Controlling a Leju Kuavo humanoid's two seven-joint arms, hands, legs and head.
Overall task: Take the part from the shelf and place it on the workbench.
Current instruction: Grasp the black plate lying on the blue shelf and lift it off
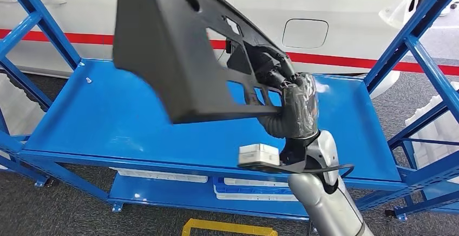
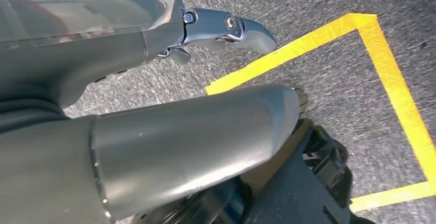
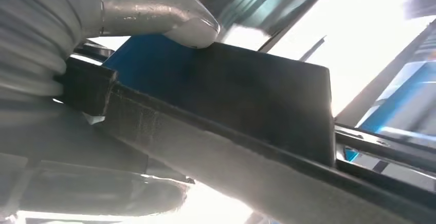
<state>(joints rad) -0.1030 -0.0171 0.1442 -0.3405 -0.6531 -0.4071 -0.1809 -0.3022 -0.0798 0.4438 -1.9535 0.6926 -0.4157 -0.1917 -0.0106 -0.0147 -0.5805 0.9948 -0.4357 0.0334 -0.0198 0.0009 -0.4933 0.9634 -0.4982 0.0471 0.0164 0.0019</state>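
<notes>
Part (image 1: pixel 162 46), a dark panel pierced with cut-outs, hangs tilted above the blue shelf (image 1: pixel 108 122), carried clear of its deck by the right hand (image 1: pixel 270 68), whose fingers clamp its lower edge. No lettering reads anywhere on it. Blue uprights stand wide on both sides. Left hand (image 2: pixel 221 29) dangles over grey floor and yellow tape (image 2: pixel 391 80), fingers holding nothing.
</notes>
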